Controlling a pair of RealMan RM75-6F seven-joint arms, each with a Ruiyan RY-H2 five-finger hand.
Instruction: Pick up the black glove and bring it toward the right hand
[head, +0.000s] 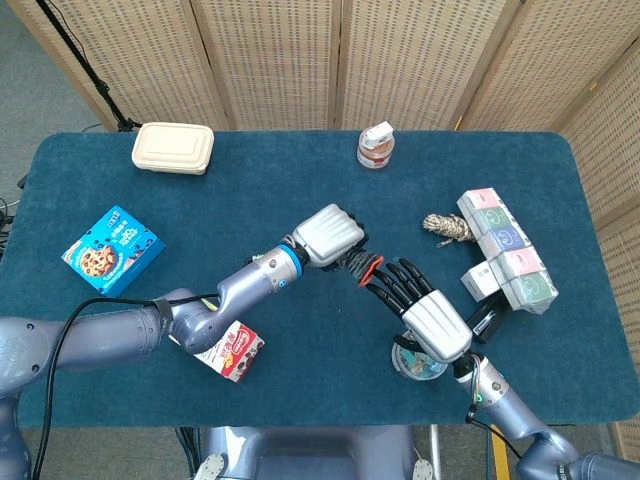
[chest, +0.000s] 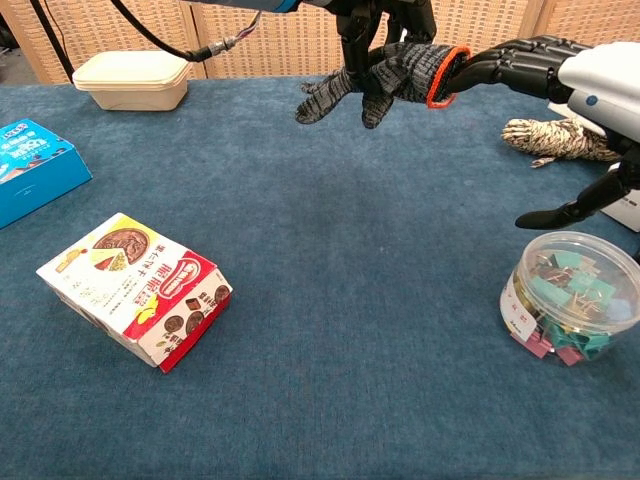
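Note:
The black knit glove (chest: 385, 78) with an orange cuff hangs in the air above the table's middle. My left hand (head: 327, 236) grips it from above; in the chest view its dark fingers (chest: 372, 25) close around the glove's body. My right hand (head: 425, 306) is open, fingers stretched toward the glove; their tips (chest: 478, 68) lie at the orange cuff (head: 368, 267). Whether they touch the cuff I cannot tell. The glove's fingers droop to the left in the chest view.
A clear tub of binder clips (chest: 568, 297) stands under my right wrist. A twine bundle (head: 447, 228), stacked boxes (head: 505, 247) and a black item (head: 486, 318) lie right. A snack box (chest: 135, 289), blue cookie box (head: 111, 249), beige lunch box (head: 173, 148) and jar (head: 376, 146) also stand around.

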